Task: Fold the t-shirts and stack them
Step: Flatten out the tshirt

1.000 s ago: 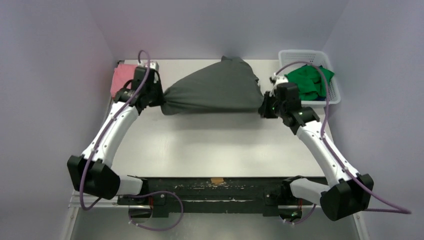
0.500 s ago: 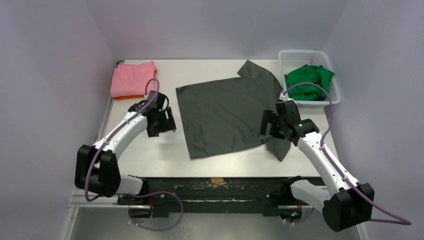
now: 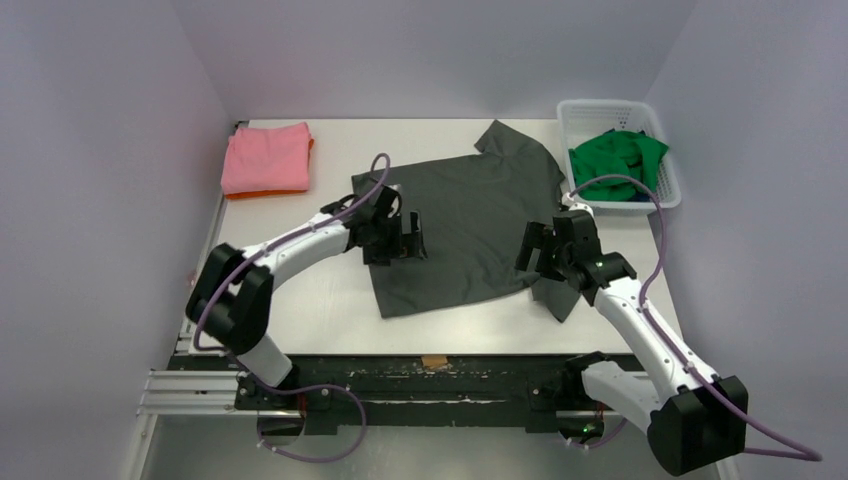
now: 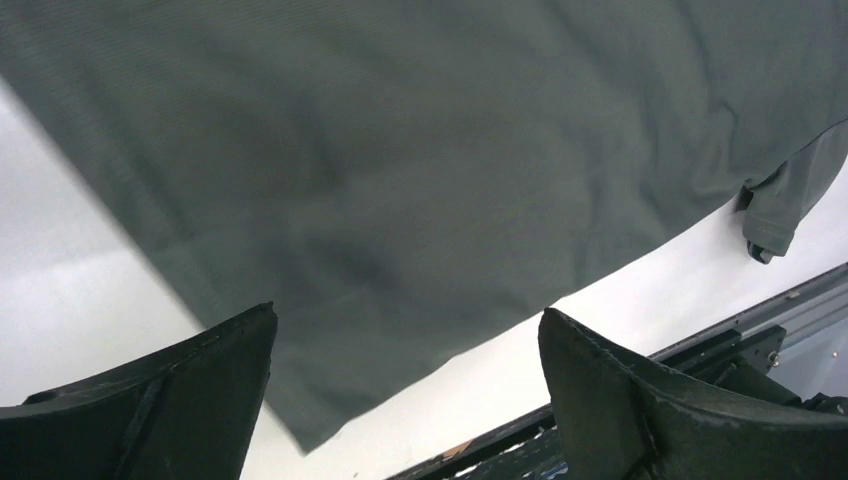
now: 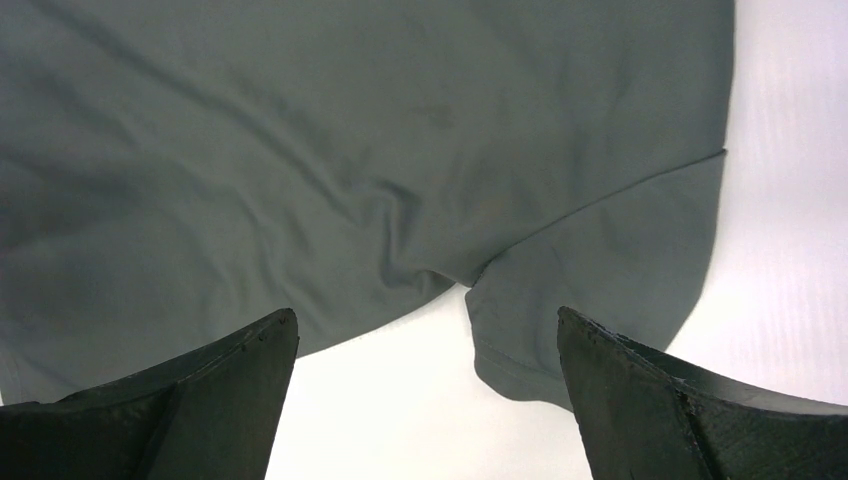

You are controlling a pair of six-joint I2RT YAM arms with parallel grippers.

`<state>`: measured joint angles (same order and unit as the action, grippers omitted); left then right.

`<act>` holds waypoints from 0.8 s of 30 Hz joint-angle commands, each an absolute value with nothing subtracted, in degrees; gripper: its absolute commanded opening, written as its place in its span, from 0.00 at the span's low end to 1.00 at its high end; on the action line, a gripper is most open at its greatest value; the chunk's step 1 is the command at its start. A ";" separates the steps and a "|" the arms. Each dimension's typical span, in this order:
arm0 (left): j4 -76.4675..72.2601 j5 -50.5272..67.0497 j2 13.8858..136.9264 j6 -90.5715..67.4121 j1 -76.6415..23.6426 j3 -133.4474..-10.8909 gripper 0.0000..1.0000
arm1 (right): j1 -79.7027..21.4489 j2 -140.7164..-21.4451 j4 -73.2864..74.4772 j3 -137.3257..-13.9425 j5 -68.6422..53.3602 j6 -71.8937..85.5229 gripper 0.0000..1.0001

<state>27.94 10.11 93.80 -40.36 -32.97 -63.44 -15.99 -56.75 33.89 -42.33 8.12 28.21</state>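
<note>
**Grey shirt spread flat at centre, both grippers wide open over it**

In the top view the grey shirt (image 3: 460, 215) lies spread on the table (image 3: 300, 300) at the centre of the frame. Its upper sleeve (image 3: 505, 140) points toward the top edge. Its lower sleeve (image 3: 560, 295) lies at the lower right, partly under the right arm.

The left gripper (image 3: 404, 240) is over the left part of the shirt, jaws spread, with nothing between them. The right gripper (image 3: 533, 257) is at the shirt's right edge, just beside the lower sleeve, also spread and holding nothing. Whether either gripper touches the cloth cannot be told.

In the left wrist view grey cloth fills the upper frame between the two dark fingers (image 4: 160, 400). Its edge runs diagonally over the white table, the lower sleeve is at the right, and a dark rail (image 4: 760, 330) crosses the lower right corner. In the right wrist view the cloth fills the top and the lower sleeve sits right of centre, with bare table below it and to its right.

The pink shirt (image 3: 265, 158) lies folded at the upper left, on top of the orange shirt (image 3: 270, 194), of which only a thin edge shows. The green shirt (image 3: 615, 160) sits crumpled in the white basket (image 3: 600, 106) at the upper right.
</note>
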 commanded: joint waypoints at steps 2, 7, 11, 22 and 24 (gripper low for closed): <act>22.14 15.72 102.24 -43.23 -33.88 -67.39 1.00 | -15.72 -61.27 23.08 -39.13 4.38 30.64 0.99; 21.62 13.14 102.99 -43.03 -33.84 -62.49 1.00 | -16.24 -66.97 19.77 -35.84 0.37 32.42 0.99; 21.76 9.50 100.88 -43.11 -32.40 -55.37 1.00 | -20.69 -68.75 20.31 -32.72 0.74 34.28 0.99; 28.53 1.62 88.30 -40.72 -23.11 -45.61 1.00 | -45.35 -66.66 26.48 -28.73 -2.42 48.40 0.99; 30.59 -0.46 86.02 -40.78 -22.95 -44.16 1.00 | -49.20 -67.82 27.47 -29.92 -3.50 49.10 0.99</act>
<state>20.32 7.90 88.36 -42.94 -24.03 -48.05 -43.16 -65.87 22.13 -30.63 2.31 42.17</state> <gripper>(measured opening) 0.998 0.987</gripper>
